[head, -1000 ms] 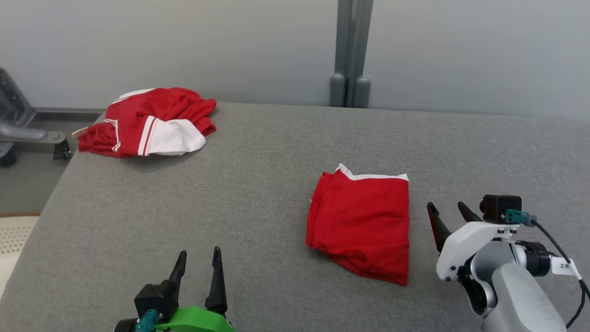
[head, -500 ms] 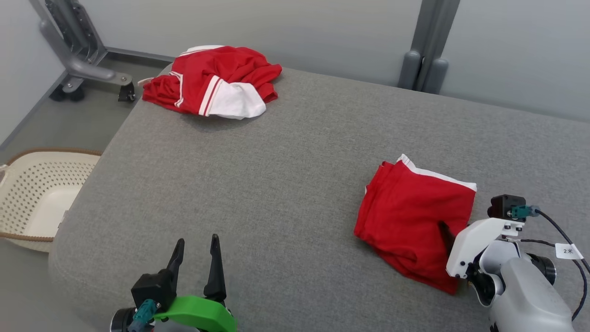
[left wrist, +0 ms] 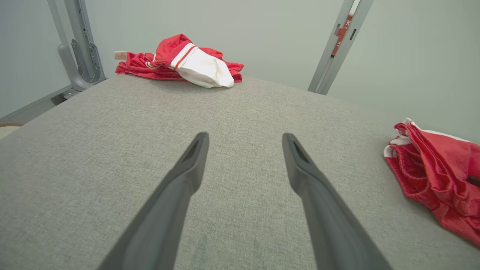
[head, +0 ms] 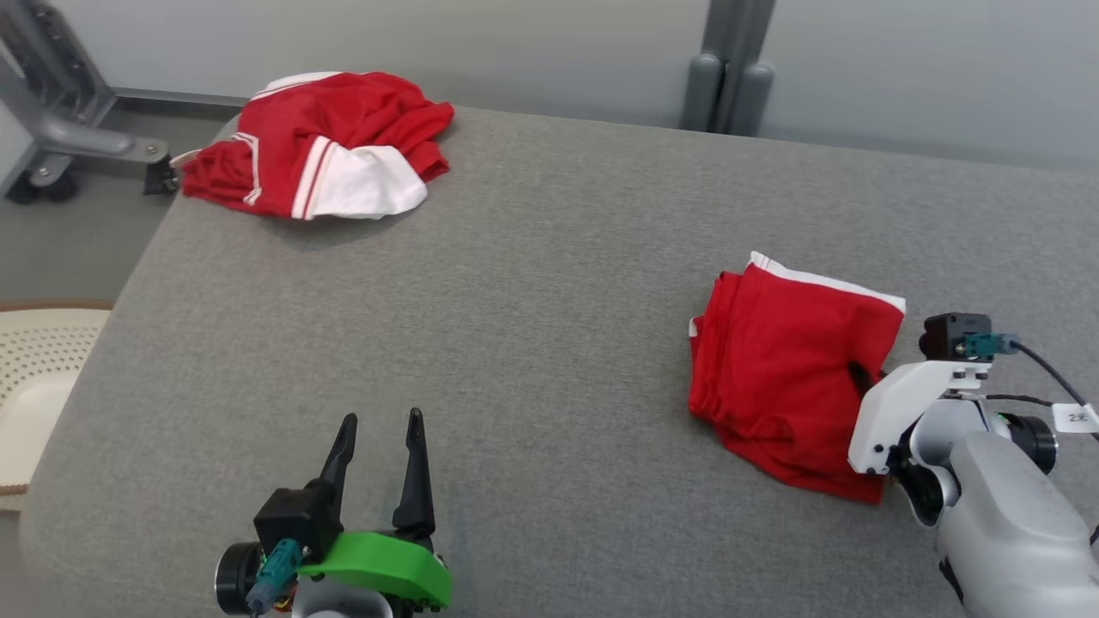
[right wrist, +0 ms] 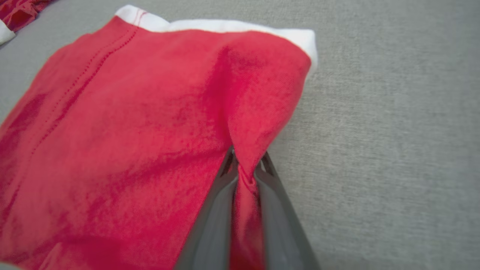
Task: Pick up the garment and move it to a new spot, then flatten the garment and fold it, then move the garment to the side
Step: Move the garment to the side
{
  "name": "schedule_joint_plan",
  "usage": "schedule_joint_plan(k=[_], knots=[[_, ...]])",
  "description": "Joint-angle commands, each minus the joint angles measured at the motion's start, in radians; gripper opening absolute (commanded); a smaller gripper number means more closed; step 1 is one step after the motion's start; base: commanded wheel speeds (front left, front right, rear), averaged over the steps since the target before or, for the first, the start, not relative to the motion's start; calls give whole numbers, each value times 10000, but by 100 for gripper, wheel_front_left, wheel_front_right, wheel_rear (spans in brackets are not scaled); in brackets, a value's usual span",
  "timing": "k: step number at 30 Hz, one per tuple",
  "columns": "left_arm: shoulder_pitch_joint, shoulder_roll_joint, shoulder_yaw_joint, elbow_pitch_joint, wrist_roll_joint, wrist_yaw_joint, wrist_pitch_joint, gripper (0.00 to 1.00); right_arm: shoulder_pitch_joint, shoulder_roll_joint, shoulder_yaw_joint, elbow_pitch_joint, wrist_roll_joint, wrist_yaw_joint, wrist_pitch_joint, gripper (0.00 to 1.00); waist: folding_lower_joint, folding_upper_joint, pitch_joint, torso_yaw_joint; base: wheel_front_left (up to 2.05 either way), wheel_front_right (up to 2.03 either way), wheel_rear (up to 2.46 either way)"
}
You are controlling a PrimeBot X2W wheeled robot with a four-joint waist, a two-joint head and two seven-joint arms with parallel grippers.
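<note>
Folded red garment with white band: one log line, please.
right gripper: shut on edge of folded red garment | left gripper: open, empty | crumpled red-and-white garment: far left on grey fabric table

Two garments lie on one padded surface [head: 532, 283].
The folded garment [head: 786, 360] lies at three o'clock, the right gripper [right wrist: 245, 168] on its three-o'clock edge; the crumpled garment [head: 318, 142] lies at ten, the left gripper [head: 381, 415] at seven, a basket [head: 39, 343] beyond nine.

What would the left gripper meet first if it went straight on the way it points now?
Only bare grey surface lies just ahead of the left gripper. Far along, its line passes near the right edge of the crumpled garment; it might brush that, but depth is unclear.
</note>
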Motion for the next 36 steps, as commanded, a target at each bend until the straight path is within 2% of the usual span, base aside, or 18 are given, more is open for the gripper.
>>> schedule_joint_plan(k=[1, 6, 10, 14, 18, 23, 29, 36], knots=[[-249, 10, -54, -94, 77, -9, -5, 100, -228, -202, 81, -108, -13, -22, -139, 0, 0, 0, 406, -1446, 0, 0, 0], [-606, 16, -225, -216, 222, -56, -4, 100, -555, -792, 171, -272, 25, -22, -421, 0, 0, 0, 889, -3155, 0, 0, 0], [-998, 24, -304, -156, 433, -171, -4, 100, -918, -961, 203, -335, -99, -21, -782, 0, 0, 0, 1297, -4422, 0, 0, 0], [-1329, 30, -435, -172, 587, -239, -4, 100, -1162, -793, 157, -218, -4, -21, -1084, 0, 0, 0, 1601, -5263, 0, 0, 0], [-1574, 61, -520, -111, 726, -335, -4, 100, -1283, -632, 101, -17, 73, -21, -1350, 0, 0, 0, 1804, -5665, 0, 0, 0], [-1650, 86, -609, -73, 827, -401, -4, 100, -1435, -554, 83, 275, 120, -21, -1617, 0, 0, 0, 1889, -5677, 0, 0, 0], [-1620, 126, -611, -196, 860, -303, -4, 100, -1815, -731, 151, 641, 18, -21, -1758, 0, 0, 0, 1925, -5109, 0, 0, 0], [-1576, 200, -600, -526, 834, -254, 7, 100, -2892, -1762, 358, 1226, -526, -21, -1439, 0, 0, 0, 2143, -4035, 0, 0, 0]])
